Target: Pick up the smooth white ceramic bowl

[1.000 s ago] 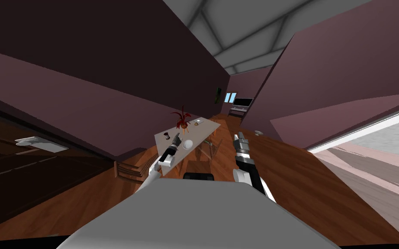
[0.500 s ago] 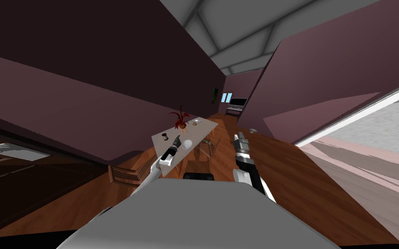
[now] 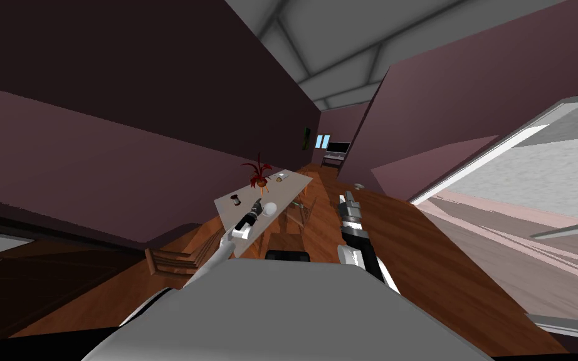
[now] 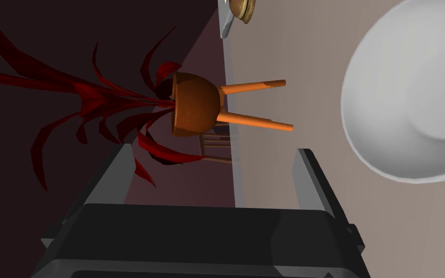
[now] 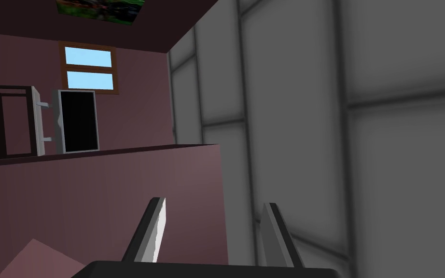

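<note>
The white bowl (image 3: 271, 209) rests on a beige table (image 3: 296, 183), near its close end. My left gripper (image 3: 257, 204) hovers over the table right beside the bowl. In the left wrist view the bowl (image 4: 410, 96) is large and close. It lies just outside one finger (image 4: 313, 178), not between the two. The left gripper (image 4: 214, 178) is open with nothing in its gap. My right gripper (image 3: 346, 199) is raised over the wooden floor to the right of the table, and its fingers (image 5: 156, 231) stand open.
A red-leaved plant in a brown pot on orange legs (image 4: 195, 104) stands on the table beyond the left gripper. A small dark object (image 3: 236, 200) and small items (image 3: 279, 177) also lie on the table. Chairs (image 3: 294, 219) are tucked beneath it. A wooden chair stands at left.
My head view has swung right, so the room has slid leftward in the picture. The left gripper stays beside the bowl, and the right arm holds its pose.
</note>
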Robot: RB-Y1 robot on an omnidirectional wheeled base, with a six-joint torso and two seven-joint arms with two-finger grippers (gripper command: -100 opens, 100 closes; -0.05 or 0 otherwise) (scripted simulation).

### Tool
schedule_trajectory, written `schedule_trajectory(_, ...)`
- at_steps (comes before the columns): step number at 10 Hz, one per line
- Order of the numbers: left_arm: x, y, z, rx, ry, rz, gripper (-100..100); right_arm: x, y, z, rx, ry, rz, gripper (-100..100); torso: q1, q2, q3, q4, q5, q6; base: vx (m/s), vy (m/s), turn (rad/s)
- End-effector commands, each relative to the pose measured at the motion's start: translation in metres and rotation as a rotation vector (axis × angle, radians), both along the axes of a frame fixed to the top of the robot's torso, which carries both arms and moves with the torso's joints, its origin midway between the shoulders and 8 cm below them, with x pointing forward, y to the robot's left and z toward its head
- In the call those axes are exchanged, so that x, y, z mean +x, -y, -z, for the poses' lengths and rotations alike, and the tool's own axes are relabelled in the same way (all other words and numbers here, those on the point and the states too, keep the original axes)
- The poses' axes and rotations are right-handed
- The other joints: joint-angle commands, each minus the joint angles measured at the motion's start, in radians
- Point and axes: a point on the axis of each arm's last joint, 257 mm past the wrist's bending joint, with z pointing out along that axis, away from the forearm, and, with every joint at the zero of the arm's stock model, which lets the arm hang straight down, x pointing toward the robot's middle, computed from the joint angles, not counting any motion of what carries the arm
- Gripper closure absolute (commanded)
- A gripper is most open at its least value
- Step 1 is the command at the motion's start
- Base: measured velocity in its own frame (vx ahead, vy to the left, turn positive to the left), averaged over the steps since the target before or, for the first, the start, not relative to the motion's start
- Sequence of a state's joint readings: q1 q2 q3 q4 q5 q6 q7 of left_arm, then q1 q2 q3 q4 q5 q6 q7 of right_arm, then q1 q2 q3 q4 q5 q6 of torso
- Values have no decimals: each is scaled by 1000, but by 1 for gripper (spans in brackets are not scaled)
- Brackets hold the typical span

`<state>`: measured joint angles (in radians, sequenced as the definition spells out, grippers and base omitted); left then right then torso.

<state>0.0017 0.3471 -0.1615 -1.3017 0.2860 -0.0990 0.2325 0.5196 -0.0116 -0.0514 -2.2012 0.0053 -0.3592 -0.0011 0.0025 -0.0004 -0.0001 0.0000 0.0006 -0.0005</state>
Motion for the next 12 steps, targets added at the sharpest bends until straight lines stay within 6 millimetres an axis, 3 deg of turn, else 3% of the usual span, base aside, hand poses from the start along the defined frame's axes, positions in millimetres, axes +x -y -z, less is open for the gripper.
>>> schedule_trajectory(1,-1,-5,18,5,-45,-8,-100,0,0,0,0,0,0,0,0,0,0,0,0,0,-26,36,-136)
schedule_trajectory(3,4,-4,26,4,-76,-4,-100,0,0,0,0,0,0,0,0,-1,0,0,0,-1,-19,28,-82)
schedule_trajectory(8,-5,-22,79,21,-218,-33,-100,0,0,0,0,0,0,0,1,1,0,0,0,0,-32,38,-128)
schedule_trajectory(12,-5,-28,102,32,-296,-41,-100,0,0,0,0,0,0,0,0,-1,-1,0,0,-1,-14,26,-98)
